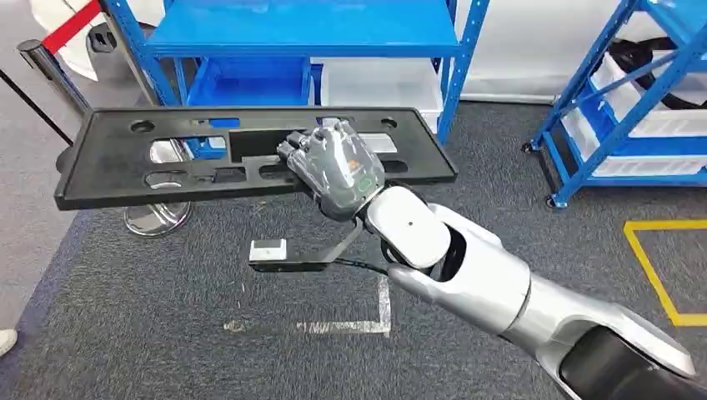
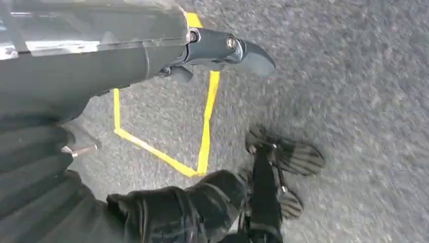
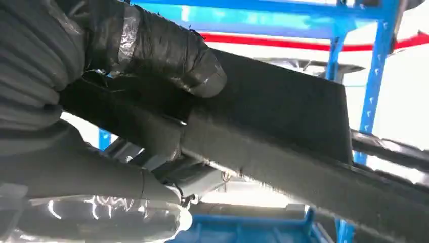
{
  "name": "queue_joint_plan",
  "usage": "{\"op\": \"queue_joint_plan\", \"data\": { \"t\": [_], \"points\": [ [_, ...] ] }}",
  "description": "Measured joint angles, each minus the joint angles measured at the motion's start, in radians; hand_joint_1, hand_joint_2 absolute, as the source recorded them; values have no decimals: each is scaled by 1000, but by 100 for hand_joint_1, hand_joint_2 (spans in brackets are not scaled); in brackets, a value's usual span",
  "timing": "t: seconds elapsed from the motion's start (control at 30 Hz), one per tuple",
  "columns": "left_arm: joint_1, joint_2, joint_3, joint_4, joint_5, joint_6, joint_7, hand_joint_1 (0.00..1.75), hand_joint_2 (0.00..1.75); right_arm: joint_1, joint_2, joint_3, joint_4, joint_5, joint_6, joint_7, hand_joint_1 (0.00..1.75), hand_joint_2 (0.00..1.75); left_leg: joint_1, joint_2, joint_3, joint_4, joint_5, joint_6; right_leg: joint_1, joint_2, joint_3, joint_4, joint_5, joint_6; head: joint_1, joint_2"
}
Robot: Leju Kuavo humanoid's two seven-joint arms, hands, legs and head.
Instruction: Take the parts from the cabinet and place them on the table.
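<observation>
Grey carpeted floor (image 1: 208, 283) is being seen across the head view, with blue shelving racks (image 1: 308, 42) standing at the far side and a second blue rack (image 1: 634, 100) off to the right. A long black plastic part (image 1: 167, 162), flat with several cutouts, is being held roughly level above the floor, in front of the racks, well clear of any shelf. It is being gripped just right of its middle by the right hand (image 1: 333, 167), fingers wrapped over the near edge; in the right wrist view the thumb (image 3: 167, 48) is being pressed on one face of the part (image 3: 283, 116) with the darker fingers closed on the other. A chrome stanchion base (image 1: 157, 218) is being partly hidden behind the part. White tape marks (image 1: 350, 323) and yellow tape (image 1: 659, 267) are lying on the floor. The left hand (image 2: 217, 50) is being hung over yellow floor tape (image 2: 205, 126), nothing seen in it; its fingers are spread open.
</observation>
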State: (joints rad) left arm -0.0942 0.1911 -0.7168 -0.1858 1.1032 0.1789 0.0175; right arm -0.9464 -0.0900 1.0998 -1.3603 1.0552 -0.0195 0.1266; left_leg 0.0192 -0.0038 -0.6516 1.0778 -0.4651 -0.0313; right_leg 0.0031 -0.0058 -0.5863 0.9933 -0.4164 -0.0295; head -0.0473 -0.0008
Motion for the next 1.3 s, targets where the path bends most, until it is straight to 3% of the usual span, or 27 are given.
{"op": "queue_joint_plan", "data": {
  "t": [0.07,0.13,0.17,0.23,0.27,0.3,0.33,0.43,0.47,0.5,0.57,0.6,0.63,0.67,0.7,0.77,0.8,0.87,0.93,0.97,1.0,1.07,1.1,1.13,1.2,1.27,1.3],
  "points": [
    [-1,0,0,0,0,0,0,0,175,1,0,0,0,0,1,0,175,175,1,0,-72,156,-73,-7,0,-1,-2,3,-1,-5,-2,0],
    [4,0,0,0,0,-3,0,0,175,5,0,0,0,0,2,-1,175,175,2,0,-106,223,-81,-13,0,-1,-5,8,-3,-6,-3,0],
    [5,0,0,0,0,-4,0,0,175,6,0,0,0,0,2,-1,175,175,3,0,-91,192,-54,-14,-1,1,-6,12,-5,-5,-2,0],
    [3,0,0,0,0,-5,0,0,175,6,0,0,0,0,3,-1,175,175,5,2,-9,36,28,-15,-3,2,-6,24,-13,2,-2,0],
    [3,0,0,0,0,-6,-1,0,175,5,0,0,0,0,3,-1,175,175,5,4,24,-34,39,-13,-3,2,-8,33,-19,8,-2,0],
    [1,0,0,0,0,-6,-2,0,175,5,-1,-1,0,1,3,-1,175,175,-4,2,39,-46,24,-5,7,3,-16,43,-24,16,-4,0],
    [-1,1,-1,0,0,-6,-3,0,175,5,-1,-2,0,2,5,-1,175,175,-2,-1,32,-43,29,9,5,3,-18,43,-23,18,0,0],
    [1,0,-1,0,0,-11,-3,0,175,5,-1,-2,0,6,5,-1,175,175,0,-2,30,-48,36,26,6,2,-18,40,-20,29,-2,0],
    [0,0,-1,0,0,-15,-4,0,175,5,-1,-2,1,8,5,-1,175,175,4,-2,35,-56,40,32,1,5,-25,49,-33,38,-3,0],
    [0,1,-1,0,1,-17,-4,0,175,3,0,-2,2,12,3,-2,175,175,5,-3,36,-59,41,38,1,5,-45,95,-64,42,4,0],
    [0,5,-1,0,3,-21,-3,0,175,3,3,-2,7,19,-1,-2,175,175,5,-4,34,-60,42,43,-6,5,-122,253,-134,48,5,0],
    [0,6,-1,0,4,-22,-3,0,175,5,5,-2,13,21,-2,-5,175,175,4,-6,33,-60,42,43,-8,5,-154,316,-153,50,4,0],
    [0,6,-1,0,5,-22,-1,0,175,7,6,-2,19,23,-3,-8,175,175,4,-8,33,-59,42,43,-9,5,-170,344,-151,51,5,0],
    [0,7,-1,0,6,-22,0,0,175,7,9,-2,27,24,-3,-9,175,175,4,-13,33,-59,42,43,-11,5,-163,325,-128,51,5,0],
    [0,7,-1,0,6,-22,0,0,175,7,11,-2,31,24,-3,-11,175,175,4,-18,33,-57,42,43,-13,5,-134,263,-87,48,5,0],
    [-1,7,-1,0,6,-22,1,0,175,5,17,-2,38,24,-4,-11,175,175,5,-29,34,-55,41,38,-12,23,-47,90,-9,36,5,0],
    [-1,6,-2,0,6,-22,1,0,175,3,22,-2,42,24,-7,-14,175,175,3,-38,28,-53,42,30,-12,62,-24,47,-21,30,4,0],
    [-6,7,-1,0,7,-22,2,0,175,2,28,-2,47,25,-9,-14,175,175,4,-47,22,-56,47,14,-6,44,-23,40,-17,34,5,0],
    [-3,8,-2,0,9,-21,3,0,175,2,30,-2,53,25,-8,-14,175,175,7,-61,23,-67,55,-1,-9,29,-20,29,-11,24,5,0],
    [-1,11,-2,0,10,-20,3,0,175,1,35,-2,56,25,-9,-14,175,175,10,-48,15,-60,48,-2,-14,18,-13,16,-4,16,2,0],
    [-1,11,-2,0,10,-21,3,0,175,0,40,-2,58,25,-9,-14,175,175,9,-23,0,-21,19,-7,-14,11,-12,14,-4,12,-1,0],
    [-3,11,-2,0,10,-21,3,0,175,-2,43,-2,61,25,-9,-14,175,175,9,-14,-41,68,-31,-10,-11,0,-12,14,-4,7,-2,0],
    [-3,11,-2,0,10,-21,2,0,175,-2,44,-2,64,26,-8,-14,175,175,9,-12,-85,159,-68,-14,-8,-10,-11,15,-5,5,0,0],
    [-2,11,-2,0,10,-22,2,0,175,-1,44,-1,68,26,-8,-16,175,175,9,-12,-110,209,-82,-16,-6,-16,-12,15,-6,4,-2,0],
    [1,11,-2,0,10,-23,2,0,175,-1,46,0,73,27,-7,-17,175,175,9,-8,-116,220,-67,-17,-3,-29,-12,17,-8,1,-1,0],
    [2,12,-2,0,11,-23,1,0,175,-1,51,0,77,30,-7,-16,175,175,8,4,-55,101,3,-13,-2,-43,-11,23,-14,3,-1,0],
    [2,14,-2,0,11,-23,1,0,175,-2,55,0,78,31,-7,-16,175,175,5,27,-2,4,44,-9,-2,-50,-10,28,-19,6,-2,0]
  ]
}}
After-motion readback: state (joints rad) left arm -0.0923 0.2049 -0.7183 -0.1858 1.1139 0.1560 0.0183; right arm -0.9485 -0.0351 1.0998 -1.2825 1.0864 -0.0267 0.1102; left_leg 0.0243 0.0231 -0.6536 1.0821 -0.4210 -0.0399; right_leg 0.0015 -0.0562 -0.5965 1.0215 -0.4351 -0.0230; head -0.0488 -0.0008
